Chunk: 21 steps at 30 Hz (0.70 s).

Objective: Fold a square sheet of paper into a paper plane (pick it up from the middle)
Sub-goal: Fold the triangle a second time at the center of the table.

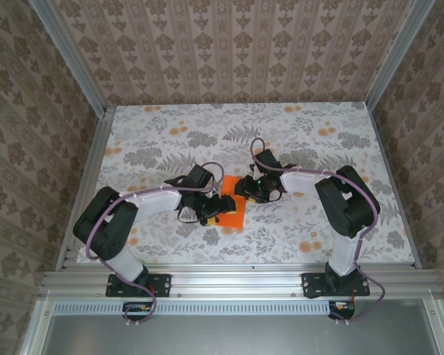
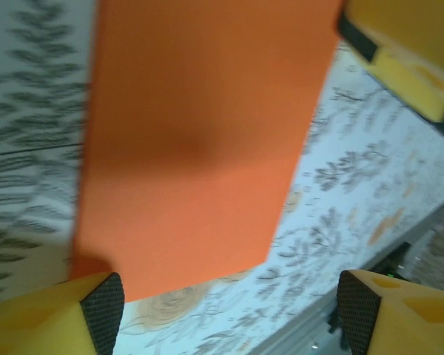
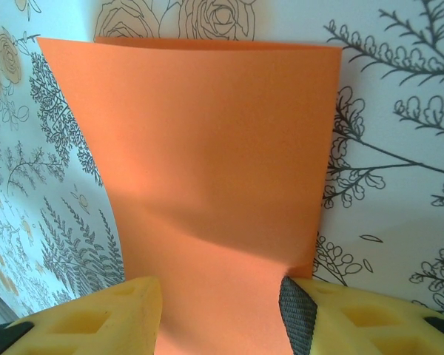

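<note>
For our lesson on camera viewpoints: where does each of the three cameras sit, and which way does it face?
Top external: above and behind the robot, looking down on the table; both arms show, left gripper and right gripper at the orange sheet of paper.
Left wrist: on the left arm, facing the sheet past its own yellow fingers.
Right wrist: on the right arm, looking down at the sheet between its own fingers.
Shared: all three show the sheet.

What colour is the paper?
Plain bright orange; the square sheet of paper shows best in the right wrist view.
</note>
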Each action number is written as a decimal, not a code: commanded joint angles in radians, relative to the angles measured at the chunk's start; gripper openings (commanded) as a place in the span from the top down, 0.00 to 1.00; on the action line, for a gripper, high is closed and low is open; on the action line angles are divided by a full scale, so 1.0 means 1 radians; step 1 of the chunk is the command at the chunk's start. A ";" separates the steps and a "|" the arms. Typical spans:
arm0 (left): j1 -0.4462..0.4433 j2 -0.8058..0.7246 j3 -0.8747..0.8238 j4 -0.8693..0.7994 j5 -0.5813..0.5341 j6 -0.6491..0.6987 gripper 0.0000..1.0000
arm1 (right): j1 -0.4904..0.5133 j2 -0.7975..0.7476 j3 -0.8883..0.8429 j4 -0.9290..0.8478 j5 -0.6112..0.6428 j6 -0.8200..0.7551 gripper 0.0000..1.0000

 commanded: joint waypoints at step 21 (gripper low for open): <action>-0.023 0.036 0.070 -0.113 -0.031 0.058 0.18 | 0.000 0.101 -0.058 -0.077 0.082 0.009 0.49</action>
